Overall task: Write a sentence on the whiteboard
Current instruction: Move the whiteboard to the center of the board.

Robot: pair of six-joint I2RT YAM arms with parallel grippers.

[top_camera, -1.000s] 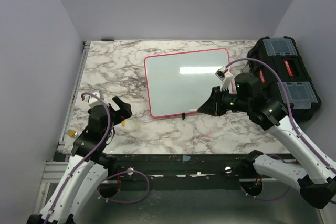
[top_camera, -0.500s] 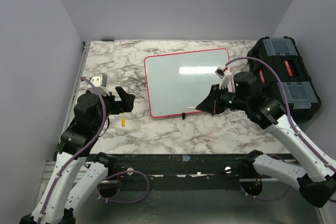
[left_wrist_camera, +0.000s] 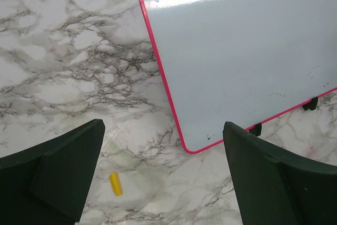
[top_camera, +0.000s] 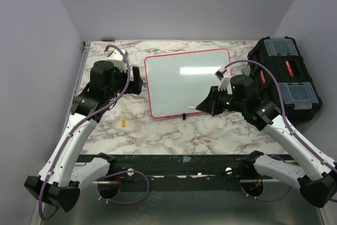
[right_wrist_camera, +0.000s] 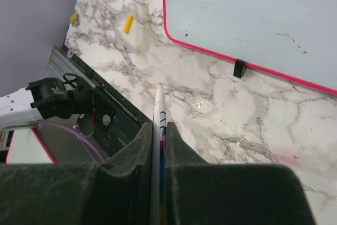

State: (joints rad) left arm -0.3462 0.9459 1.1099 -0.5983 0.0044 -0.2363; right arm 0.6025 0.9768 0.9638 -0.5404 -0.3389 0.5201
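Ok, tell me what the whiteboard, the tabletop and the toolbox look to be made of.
The whiteboard: glossy white coated sheet, mirroring a light strip; pink-red rim, probably plastic. The tabletop: grey-veined marble look, possibly laminate; cannot tell. The toolbox: matte black plastic, seemingly, with clear lid panels.

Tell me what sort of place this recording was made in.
Probably a robot-testing booth, not a home or office: a marble-patterned tabletop boxed in by plain lavender walls, robot arms mounted at its near edge, and a pink-rimmed whiteboard and black toolbox as props.
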